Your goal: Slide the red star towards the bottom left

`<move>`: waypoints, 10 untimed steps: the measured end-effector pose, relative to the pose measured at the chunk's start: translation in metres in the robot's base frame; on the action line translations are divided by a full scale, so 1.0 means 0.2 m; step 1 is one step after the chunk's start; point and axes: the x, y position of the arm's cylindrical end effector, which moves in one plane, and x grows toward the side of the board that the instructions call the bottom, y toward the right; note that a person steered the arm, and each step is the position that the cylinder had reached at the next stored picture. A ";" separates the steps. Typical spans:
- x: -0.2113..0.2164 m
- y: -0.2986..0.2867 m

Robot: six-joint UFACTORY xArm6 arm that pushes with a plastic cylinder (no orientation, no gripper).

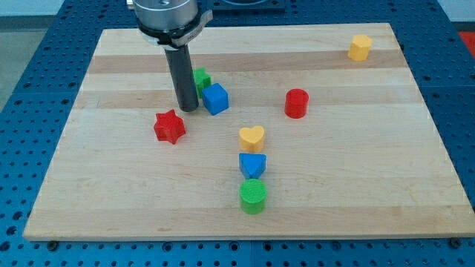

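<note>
The red star (169,126) lies on the wooden board (111,185), left of centre. My tip (188,109) stands just up and to the right of the star, with a small gap between them. Right beside the tip on its right are a blue cube (215,99) and a green block (200,78), which is partly hidden behind the rod.
A yellow heart (251,138), a blue block (252,165) and a green cylinder (253,196) form a column below centre. A red cylinder (296,103) stands right of centre. A yellow block (360,47) sits at the top right corner.
</note>
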 end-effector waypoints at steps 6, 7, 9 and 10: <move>0.45 -0.30; 0.44 -0.15; 0.43 -0.02; 0.46 -0.02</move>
